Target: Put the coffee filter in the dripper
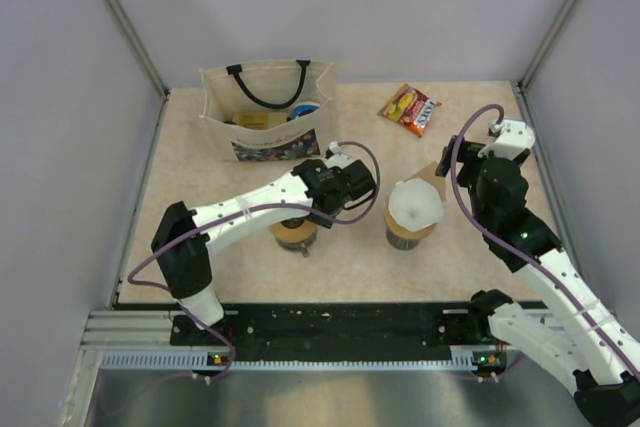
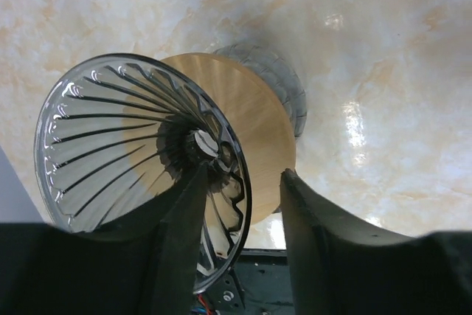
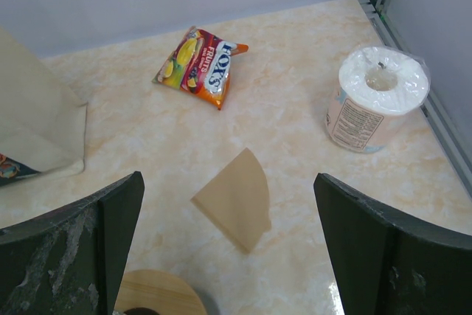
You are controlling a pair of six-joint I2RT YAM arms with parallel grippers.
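Note:
The dripper (image 2: 140, 145) is a dark ribbed cone in a flat tan ring, standing on a glass cup; it also shows under my left wrist (image 1: 296, 233). My left gripper (image 2: 240, 212) is open astride the cone's rim. One finger (image 2: 181, 245) is inside the cone. The other finger (image 2: 313, 245) is outside, with a gap to the rim. The coffee filter (image 3: 234, 198), a folded tan paper wedge, lies flat on the table (image 1: 433, 171). My right gripper (image 3: 227, 176) hangs wide open above it, holding nothing (image 1: 458, 163).
A white translucent cone (image 1: 414, 205) on a second tan ring (image 3: 158, 294) stands just left of the filter. A tote bag (image 1: 265, 112) is at the back. A candy packet (image 3: 200, 66) and a wrapped paper roll (image 3: 376, 97) lie near the back right wall.

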